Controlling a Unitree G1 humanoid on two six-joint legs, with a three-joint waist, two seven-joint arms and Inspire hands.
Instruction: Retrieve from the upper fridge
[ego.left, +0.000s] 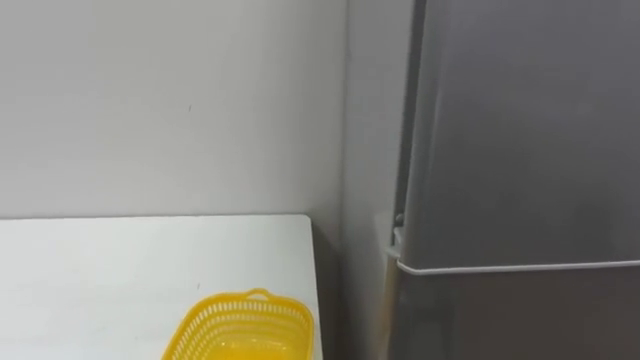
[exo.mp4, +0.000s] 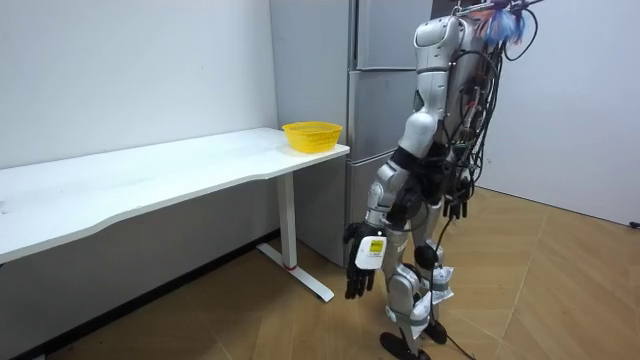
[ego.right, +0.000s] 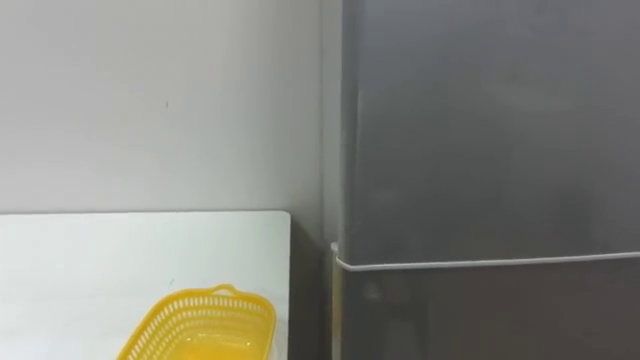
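Left hand (exo.mp4: 361, 268): hangs at the robot's side, fingers relaxed, empty. Right hand (exo.mp4: 455, 206): low at the far side, grip not discernible. Fridge (ego.left: 520, 130): directly before the robot, upper door shut. Yellow basket (ego.left: 240, 315): on table (ego.left: 120, 280) corner, near the fridge.

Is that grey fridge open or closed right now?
Shut. The fridge has its door fronts lying flush, with just a thin seam between them, and nothing of its inside shows in the eye views or the room view.

Both your eye views face the fridge (ego.left: 520, 150) from close; the room view stands back, sharing fridge, yellow basket (exo.mp4: 312, 134), white table (exo.mp4: 150, 180).
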